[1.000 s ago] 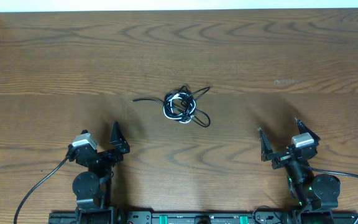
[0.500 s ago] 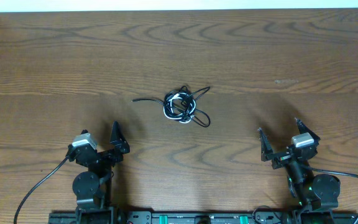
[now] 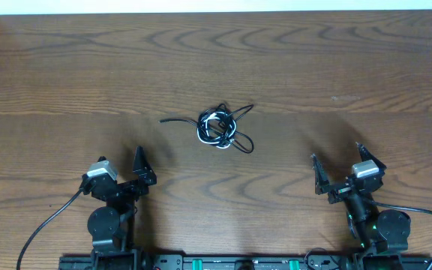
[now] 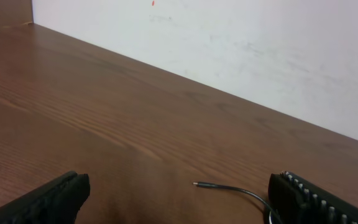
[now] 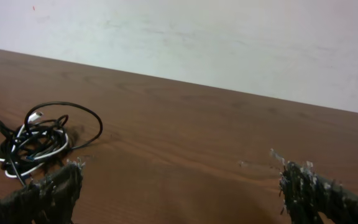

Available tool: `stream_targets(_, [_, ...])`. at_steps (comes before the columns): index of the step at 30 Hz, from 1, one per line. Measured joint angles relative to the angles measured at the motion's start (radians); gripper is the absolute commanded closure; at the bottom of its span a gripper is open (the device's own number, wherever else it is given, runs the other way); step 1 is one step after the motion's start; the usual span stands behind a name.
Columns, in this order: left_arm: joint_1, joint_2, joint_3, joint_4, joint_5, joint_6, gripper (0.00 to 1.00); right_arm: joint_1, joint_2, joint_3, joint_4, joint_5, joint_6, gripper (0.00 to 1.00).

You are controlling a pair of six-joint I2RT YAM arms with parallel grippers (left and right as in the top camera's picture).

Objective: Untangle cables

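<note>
1. While both arms sit low at the near edge of the table (image 3: 351,60), the left gripper (image 3: 119,157) and the right gripper (image 3: 336,154) stand wide open, each holding nothing.
2. Position: the cables (image 3: 218,129) lie in one small knot ahead of both grippers and between them. They are forward-right of the left one and forward-left of the right one, well apart from either.
3. One loose black end (image 3: 163,120) trails out of the knot on the left gripper's side. A black loop (image 3: 244,144) sticks out on the right gripper's side. The white cord (image 5: 5,155) coils through the middle.
4. Risk: closing on the middle of the knot would likely catch several strands at once, and pulling would then tighten it rather than free it.
5. Risk: the cords are thin and lie flat on the wood. Jaws brought down too high could shut on air; too low, and they could scrape the table.
6. Risk: pulling one end with nothing pinning the rest would probably drag the whole light bundle along.
7. Risk: both arms converging on so small a target could knock into each other.
</note>
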Motion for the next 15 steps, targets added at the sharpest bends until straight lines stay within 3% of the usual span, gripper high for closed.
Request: stream_targets(15, [0.0,0.0,0.0,0.0,0.0,0.0,0.02,0.0,0.0,0.0,0.0,0.0,0.0,0.01])
